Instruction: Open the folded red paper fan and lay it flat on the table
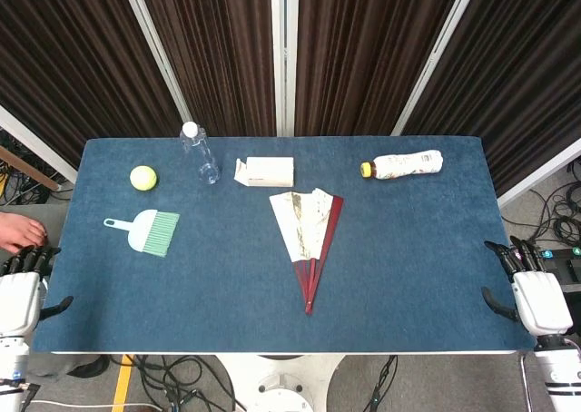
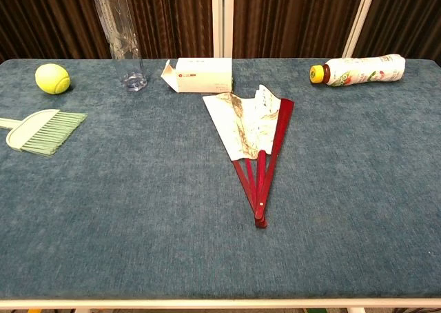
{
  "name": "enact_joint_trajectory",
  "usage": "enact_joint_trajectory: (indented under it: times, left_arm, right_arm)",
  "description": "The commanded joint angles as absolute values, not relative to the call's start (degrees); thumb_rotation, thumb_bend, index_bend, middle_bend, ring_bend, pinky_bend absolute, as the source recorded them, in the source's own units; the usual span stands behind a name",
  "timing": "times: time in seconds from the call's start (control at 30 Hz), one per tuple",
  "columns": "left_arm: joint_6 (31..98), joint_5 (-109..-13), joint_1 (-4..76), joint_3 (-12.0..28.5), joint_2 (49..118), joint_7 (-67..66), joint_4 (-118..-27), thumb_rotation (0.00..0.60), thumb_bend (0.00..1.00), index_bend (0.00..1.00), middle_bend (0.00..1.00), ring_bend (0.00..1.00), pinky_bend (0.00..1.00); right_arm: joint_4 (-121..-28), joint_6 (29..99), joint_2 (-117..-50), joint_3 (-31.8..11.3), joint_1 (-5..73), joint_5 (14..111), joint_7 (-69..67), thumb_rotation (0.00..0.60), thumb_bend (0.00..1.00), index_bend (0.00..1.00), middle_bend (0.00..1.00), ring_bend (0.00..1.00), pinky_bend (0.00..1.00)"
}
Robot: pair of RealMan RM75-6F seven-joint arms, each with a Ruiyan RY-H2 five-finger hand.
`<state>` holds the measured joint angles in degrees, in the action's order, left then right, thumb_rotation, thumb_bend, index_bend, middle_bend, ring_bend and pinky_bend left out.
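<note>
both hands, left hand (image 1: 20, 289) and right hand (image 1: 536, 294), hover at the near table corners, fingers apart, holding nothing. far left lie a green brush (image 2: 43, 129), tennis ball (image 2: 52, 78), clear bottle (image 2: 122, 41); a small carton (image 2: 200, 74) mid, drink bottle (image 2: 358, 70) right. partly opened red fan (image 2: 251, 137) lies flat at centre on blue table (image 2: 138, 209).

Red fan (image 1: 307, 235) partly open, flat mid-table.
</note>
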<state>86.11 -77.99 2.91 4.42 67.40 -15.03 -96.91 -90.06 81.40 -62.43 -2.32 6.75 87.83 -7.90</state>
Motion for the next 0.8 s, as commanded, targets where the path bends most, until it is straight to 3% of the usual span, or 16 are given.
enact_joint_trajectory:
  times: [0.03, 0.47, 0.63, 0.8]
  left_arm:
    - [86.20, -78.01, 2.85, 4.36, 67.38, -15.08, -97.00, 0.600, 0.00, 0.24, 0.21, 0.13, 0.22]
    - [86.56, -78.25, 2.75, 4.32, 67.04, -14.73, -97.30, 0.600, 0.00, 0.24, 0.21, 0.13, 0.22]
    - [86.75, -78.74, 2.85, 4.34, 67.15, -14.45, -97.16, 0.600, 0.00, 0.24, 0.21, 0.13, 0.22]
    - [86.73, -78.61, 2.72, 4.23, 67.07, -14.11, -97.18, 0.600, 0.00, 0.24, 0.21, 0.13, 0.22]
  right_arm:
    - [-90.01, 81.34, -62.41, -2.26, 6.79, 87.91, -7.93, 0.600, 0.25, 0.14, 0.19, 0.00, 0.03]
    - [-90.43, 78.49, -61.80, -2.75, 10.76, 91.74, -8.24, 0.600, 0.23, 0.14, 0.19, 0.00, 0.03]
    - [-90.87, 68.39, -63.99, -4.32, 20.08, 95.24, -6.31, 0.600, 0.10, 0.17, 0.21, 0.00, 0.03]
    - [-86.26, 57.03, -72.12, -7.55, 29.51, 92.07, -4.94, 0.600, 0.04, 0.27, 0.23, 0.00, 0.03]
